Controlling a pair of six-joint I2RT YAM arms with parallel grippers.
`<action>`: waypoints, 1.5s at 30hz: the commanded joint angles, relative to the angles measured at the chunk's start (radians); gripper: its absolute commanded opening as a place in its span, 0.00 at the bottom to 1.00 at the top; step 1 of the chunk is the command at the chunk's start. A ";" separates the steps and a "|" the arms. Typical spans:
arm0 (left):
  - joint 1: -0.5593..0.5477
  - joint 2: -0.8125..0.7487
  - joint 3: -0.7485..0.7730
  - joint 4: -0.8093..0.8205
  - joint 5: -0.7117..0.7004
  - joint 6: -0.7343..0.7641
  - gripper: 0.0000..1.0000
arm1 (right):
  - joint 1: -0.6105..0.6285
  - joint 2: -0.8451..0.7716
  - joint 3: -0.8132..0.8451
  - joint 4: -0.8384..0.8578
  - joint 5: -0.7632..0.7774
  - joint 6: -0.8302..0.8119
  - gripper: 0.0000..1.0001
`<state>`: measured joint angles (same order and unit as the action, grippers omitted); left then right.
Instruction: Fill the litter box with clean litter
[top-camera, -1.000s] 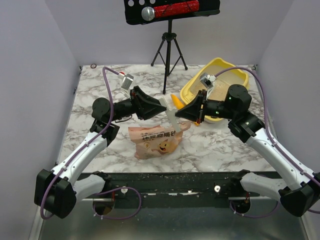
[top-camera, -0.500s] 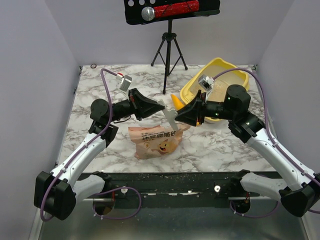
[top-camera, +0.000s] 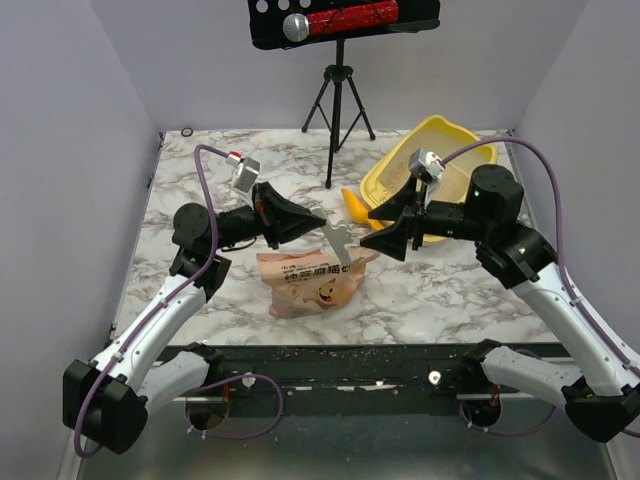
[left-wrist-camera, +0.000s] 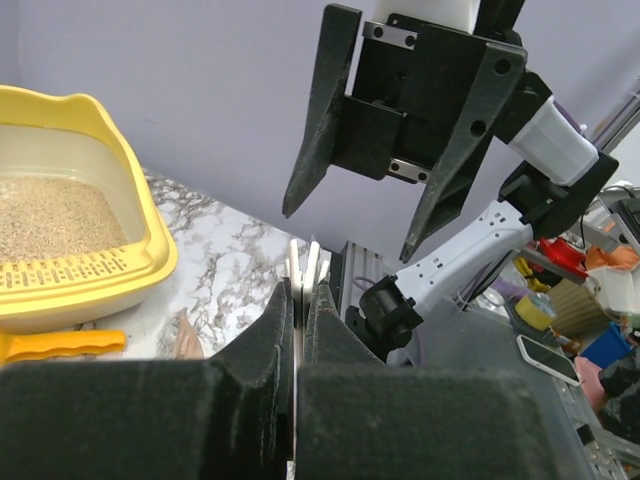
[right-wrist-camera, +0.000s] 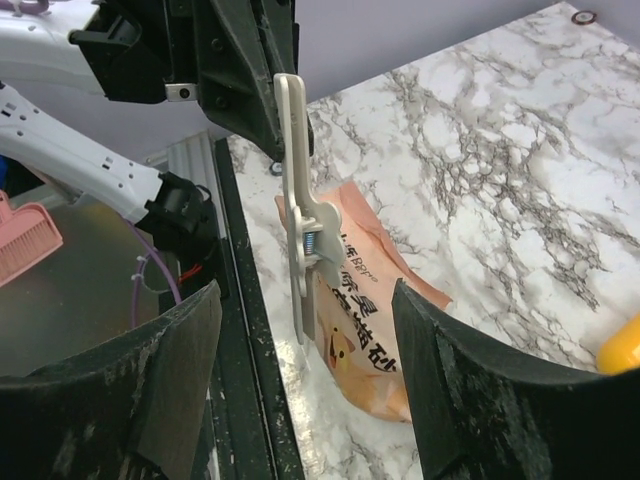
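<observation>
Pinching the white clip (top-camera: 338, 240) by one end, your left gripper (top-camera: 318, 218) is pressed tight on it above the paper bag (top-camera: 310, 282), while your right gripper (top-camera: 380, 230) stands spread just right of the clip, touching nothing. The litter box (top-camera: 440, 126) sits at the far right with some clean litter (left-wrist-camera: 50, 215) already in it, the orange scoop (top-camera: 352, 205) beside its left rim. Watch that thin hold: a quick swing could twist the clip loose. The bag lies flat, so a careless lift may spill grains across the table (top-camera: 200, 170).
</observation>
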<state>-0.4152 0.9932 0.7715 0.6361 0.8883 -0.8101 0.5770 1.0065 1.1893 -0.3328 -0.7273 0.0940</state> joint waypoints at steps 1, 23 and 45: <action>-0.016 -0.019 -0.006 0.013 0.057 0.009 0.00 | 0.007 0.044 0.035 -0.063 -0.058 -0.057 0.77; -0.048 -0.028 0.003 0.045 0.080 -0.015 0.00 | 0.043 0.133 0.012 0.081 -0.204 0.018 0.77; -0.048 -0.222 0.051 -0.634 -0.185 0.452 0.57 | 0.050 0.115 0.111 -0.067 0.051 -0.056 0.00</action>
<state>-0.4591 0.8143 0.7815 0.3553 0.8608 -0.6197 0.6334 1.1084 1.2091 -0.2989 -0.8085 0.0986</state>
